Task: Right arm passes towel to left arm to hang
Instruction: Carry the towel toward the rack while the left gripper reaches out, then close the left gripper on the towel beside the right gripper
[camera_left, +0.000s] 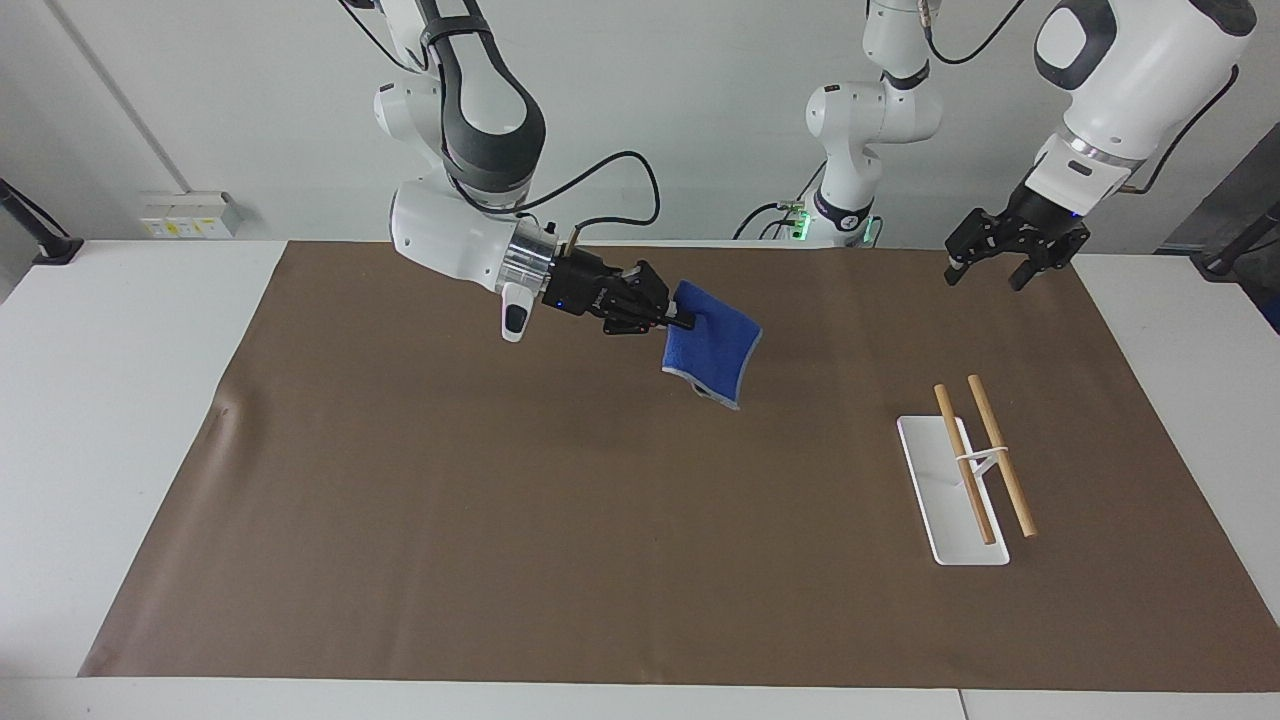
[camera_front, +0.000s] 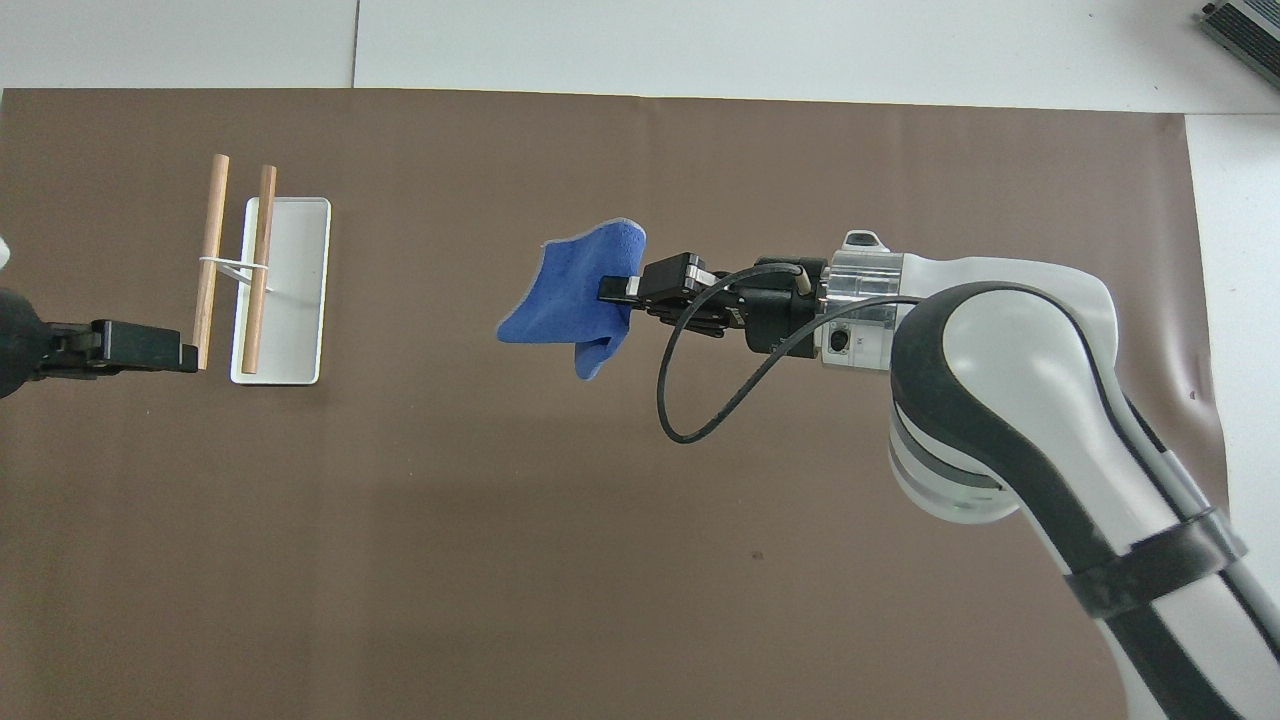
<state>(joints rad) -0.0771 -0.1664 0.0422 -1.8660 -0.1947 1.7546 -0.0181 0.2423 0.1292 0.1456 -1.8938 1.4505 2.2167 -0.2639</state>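
Note:
The blue towel with a pale hem hangs in the air over the middle of the brown mat. My right gripper is shut on one corner of it, the right arm stretched level from its own end of the table. My left gripper hangs open and empty in the air over the mat's edge at the left arm's end, well apart from the towel. In the overhead view only its black tip shows, next to the rack's wooden rods.
A white rack with two wooden rods stands on the brown mat toward the left arm's end. Two slimmer white arms with green lights stand at the robots' edge.

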